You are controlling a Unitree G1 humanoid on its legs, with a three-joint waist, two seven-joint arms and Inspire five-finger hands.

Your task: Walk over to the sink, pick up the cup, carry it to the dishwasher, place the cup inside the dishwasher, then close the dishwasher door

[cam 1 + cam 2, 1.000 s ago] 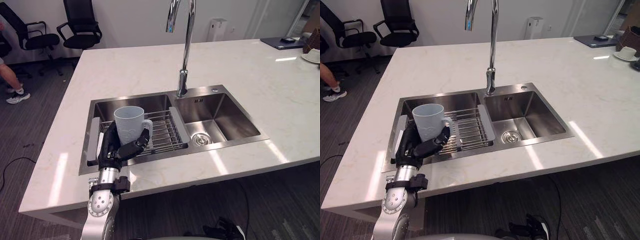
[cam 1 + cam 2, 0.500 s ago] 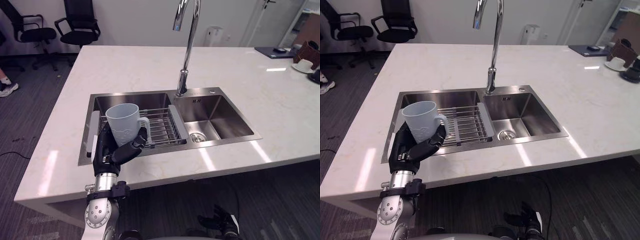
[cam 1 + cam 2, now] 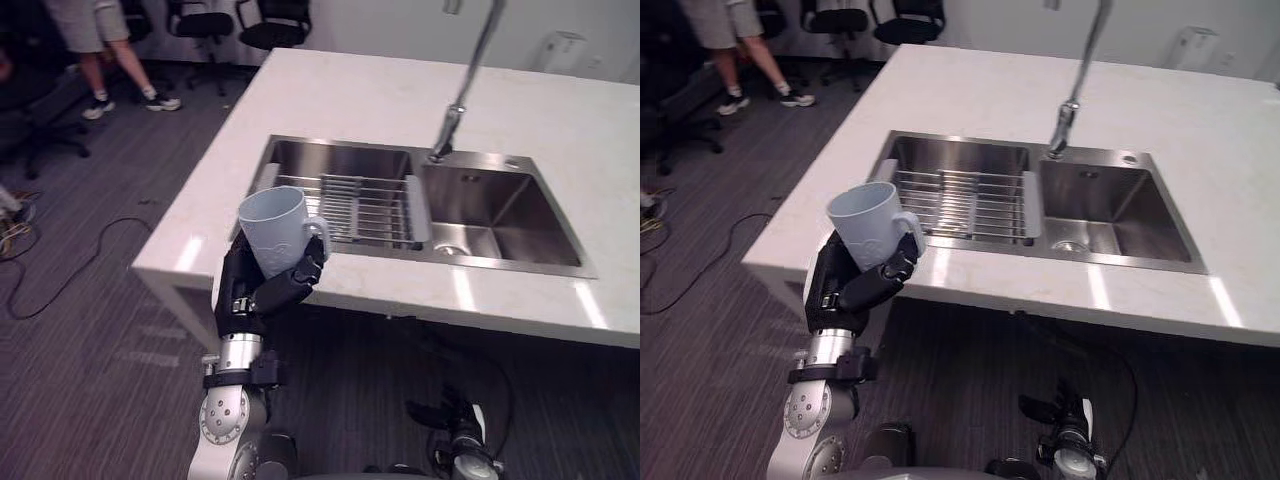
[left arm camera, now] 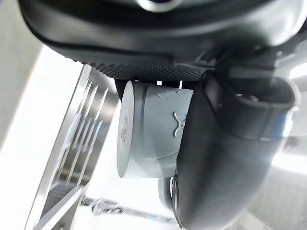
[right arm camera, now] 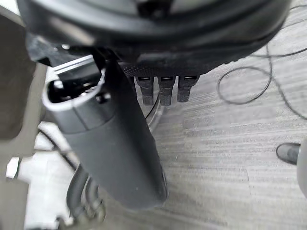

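The cup (image 3: pixel 278 228) sat in the left hand (image 3: pixel 258 290), raised in the air in front of the near corner of the desk (image 3: pixel 370 95) and clear of the sink (image 3: pixel 340 152). The dark fingers (image 3: pixel 290 285) were curled round its lower wall from beneath, and the palm backed it on the side facing away from the sink. In the left wrist view the thumb (image 4: pixel 225 158) lay across the wall away from the cup's flat base. The cup was a pale blue-grey mug, smooth and matte, tapering a little towards the bottom, with a small raised mark on its side. It stood nearly upright with its long axis close to vertical, its open mouth up and leaning slightly away from the hand. Its loop handle pointed to the robot's right, towards the sink.

The sink was brushed steel with two basins, and a wire rack (image 3: pixel 355 205) of thin parallel rods spanned the left one. A slim chrome tap (image 3: pixel 455 110) rose behind the divider. The desk top was pale, glossy stone. The right hand (image 5: pixel 120 143) hung slack above the grey ribbed carpet (image 3: pixel 100 300), thumb straight, with nothing in it. A person's legs (image 3: pixel 95 40) stood by the black office chairs (image 3: pixel 275 20) at the far left
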